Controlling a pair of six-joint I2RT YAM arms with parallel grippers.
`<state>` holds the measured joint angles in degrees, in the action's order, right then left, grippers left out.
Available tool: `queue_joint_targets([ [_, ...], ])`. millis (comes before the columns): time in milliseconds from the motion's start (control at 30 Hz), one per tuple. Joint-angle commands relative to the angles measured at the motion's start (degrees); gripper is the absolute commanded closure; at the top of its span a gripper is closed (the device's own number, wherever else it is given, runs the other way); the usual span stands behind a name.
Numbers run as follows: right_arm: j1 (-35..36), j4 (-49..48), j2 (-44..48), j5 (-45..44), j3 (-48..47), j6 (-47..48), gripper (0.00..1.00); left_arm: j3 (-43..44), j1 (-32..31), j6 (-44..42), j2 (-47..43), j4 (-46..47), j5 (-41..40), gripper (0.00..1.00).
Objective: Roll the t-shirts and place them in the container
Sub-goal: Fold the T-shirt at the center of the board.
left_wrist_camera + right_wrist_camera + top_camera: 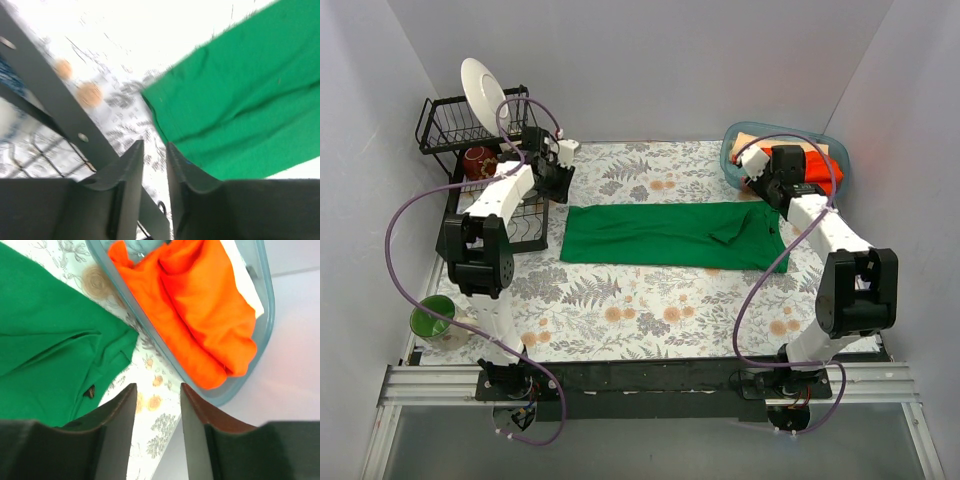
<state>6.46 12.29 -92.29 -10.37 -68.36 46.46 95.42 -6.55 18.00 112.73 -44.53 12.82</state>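
Lying on bench (pixel 620 300) in top view, green t-shirt (pixel 675 236) folded to a long strip; soft, light, limp | left wrist: left fingers (pixel 131 165) slightly parted, empty, near its corner, the likely pinch point | right wrist: right fingers (pixel 120 410) half open, empty; orange t-shirt (pixel 200 305) in bin (pixel 265 315)

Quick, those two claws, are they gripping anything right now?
Left gripper: slightly open, holding nothing.
Right gripper: open, holding nothing.
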Motion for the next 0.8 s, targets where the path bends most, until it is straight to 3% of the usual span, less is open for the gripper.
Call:
queue_joint_targets([
  [0, -0.9, 2.9, 3.9, -2.0, 0.3, -4.0, 0.51, 0.3, 0.2, 0.5, -4.5, 1.8, 0.4, 0.74],
  [200, -1.6, 19.8, 6.3, 6.1, 2.5, -4.2, 0.51, -8.3, 0.2, -1.7, -9.1, 0.3, 6.8, 0.74],
  [367, -7.5, 29.9, 7.0, 13.4, 3.9, -3.1, 0.47, -17.1, -0.5, -4.1, -12.3, -0.6, 12.0, 0.74],
  [600, -12.1, 33.8, 6.1, 16.0, 4.6, -0.4, 0.45, -19.8, -1.8, -4.1, -11.3, 0.1, 14.1, 0.75],
  [767, -13.6, 35.1, 4.4, 17.6, 5.3, 1.4, 0.45, -20.8, -2.2, -4.7, -9.3, 0.3, 10.7, 0.76],
])
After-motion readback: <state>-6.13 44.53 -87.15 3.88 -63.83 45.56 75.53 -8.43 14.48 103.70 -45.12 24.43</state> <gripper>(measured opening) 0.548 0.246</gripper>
